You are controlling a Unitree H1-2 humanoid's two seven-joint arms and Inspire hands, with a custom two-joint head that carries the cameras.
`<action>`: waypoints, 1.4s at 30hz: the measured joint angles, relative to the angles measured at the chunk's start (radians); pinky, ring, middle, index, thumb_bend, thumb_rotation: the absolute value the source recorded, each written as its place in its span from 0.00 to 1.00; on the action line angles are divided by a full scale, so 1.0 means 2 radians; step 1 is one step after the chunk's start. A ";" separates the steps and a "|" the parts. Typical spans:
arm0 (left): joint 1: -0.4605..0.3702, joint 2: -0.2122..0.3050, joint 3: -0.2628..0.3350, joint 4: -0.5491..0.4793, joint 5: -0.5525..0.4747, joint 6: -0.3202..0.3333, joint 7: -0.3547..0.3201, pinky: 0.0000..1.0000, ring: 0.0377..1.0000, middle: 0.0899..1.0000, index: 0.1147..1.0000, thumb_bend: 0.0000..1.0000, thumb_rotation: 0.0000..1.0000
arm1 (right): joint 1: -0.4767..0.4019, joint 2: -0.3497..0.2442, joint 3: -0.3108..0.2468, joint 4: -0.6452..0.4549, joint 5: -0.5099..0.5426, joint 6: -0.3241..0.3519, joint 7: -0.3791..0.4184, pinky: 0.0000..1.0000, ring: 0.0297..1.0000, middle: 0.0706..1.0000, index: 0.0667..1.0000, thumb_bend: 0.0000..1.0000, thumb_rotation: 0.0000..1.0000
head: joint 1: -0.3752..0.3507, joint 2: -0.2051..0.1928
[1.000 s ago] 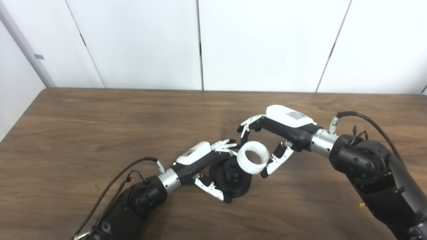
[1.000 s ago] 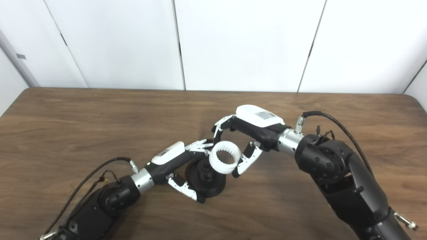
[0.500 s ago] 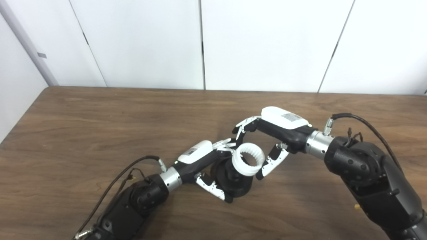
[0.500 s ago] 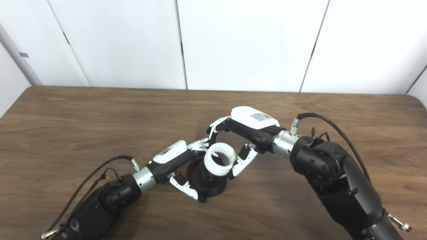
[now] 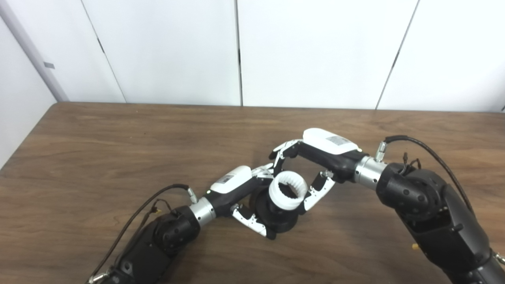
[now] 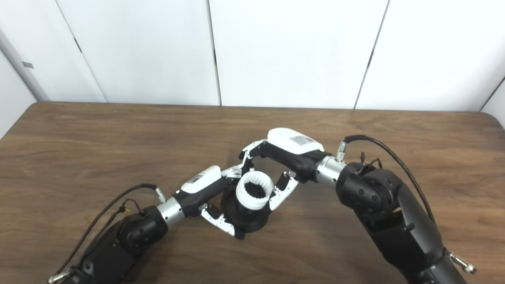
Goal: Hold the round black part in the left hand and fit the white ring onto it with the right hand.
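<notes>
On wood-grain table (image 5: 98, 157), left hand (image 5: 244, 189) grasping round black part (image 5: 276, 215), right hand (image 5: 311, 165) gripping ribbed white ring (image 5: 288, 192)

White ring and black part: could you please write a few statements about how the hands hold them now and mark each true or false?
1. The right hand holds the white ring. True.
2. The round black part lies alone on the table, untouched. False: the left hand is closed around it.
3. The white ring has ridges along its inner wall. True.
4. The white ring rests flat on the table, far from the black part. False: it is held right at the black part, overlapping its top.
5. A second white ring lies near the table's far edge. False: only one ring shows.
</notes>
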 measured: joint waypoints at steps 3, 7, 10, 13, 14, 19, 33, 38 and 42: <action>0.000 0.000 0.000 0.000 0.000 0.000 0.000 0.92 1.00 0.92 0.42 0.52 0.08 | 0.000 0.003 0.000 0.005 -0.001 0.000 0.000 0.75 0.84 0.79 0.44 0.52 0.14 | 0.000 0.000; 0.001 0.000 0.000 -0.004 0.000 0.005 -0.001 0.91 1.00 0.92 0.42 0.52 0.07 | 0.002 0.007 0.000 0.009 0.000 0.000 -0.001 0.74 0.84 0.78 0.44 0.52 0.14 | 0.002 0.002; 0.001 0.000 0.001 -0.006 0.000 0.008 -0.002 0.93 1.00 0.92 0.42 0.52 0.08 | 0.004 0.011 0.001 0.018 0.000 -0.001 -0.001 0.74 0.84 0.79 0.44 0.52 0.14 | 0.002 0.002; 0.001 0.000 0.001 -0.007 0.000 0.008 -0.002 0.93 1.00 0.92 0.42 0.52 0.08 | 0.005 0.011 0.003 0.023 -0.001 -0.001 -0.003 0.73 0.84 0.79 0.44 0.52 0.14 | 0.002 0.002; 0.002 0.000 0.001 -0.008 0.000 0.008 -0.002 0.94 1.00 0.92 0.42 0.52 0.07 | 0.005 0.011 0.003 0.024 -0.002 -0.002 -0.004 0.72 0.83 0.79 0.44 0.52 0.14 | 0.002 0.002; 0.003 0.000 0.001 -0.011 0.000 0.013 -0.003 0.94 1.00 0.92 0.42 0.52 0.07 | 0.005 0.013 0.007 0.031 -0.002 -0.005 -0.011 0.72 0.83 0.79 0.44 0.52 0.14 | 0.005 0.005; 0.007 0.000 -0.001 -0.019 0.004 0.019 -0.004 0.93 1.00 0.92 0.42 0.52 0.08 | 0.005 0.018 0.021 0.046 -0.003 -0.007 -0.020 0.77 0.84 0.78 0.44 0.52 0.14 | 0.005 0.008; 0.007 0.000 -0.001 -0.019 0.004 0.019 -0.004 0.92 1.00 0.91 0.42 0.52 0.08 | 0.005 0.019 0.025 0.046 -0.006 -0.007 -0.020 0.76 0.84 0.78 0.44 0.52 0.14 | 0.005 0.008; 0.008 0.000 0.000 -0.019 0.005 0.018 -0.003 0.92 1.00 0.91 0.42 0.52 0.08 | 0.004 0.019 0.029 0.046 -0.009 -0.007 -0.020 0.75 0.84 0.78 0.44 0.52 0.14 | 0.005 0.009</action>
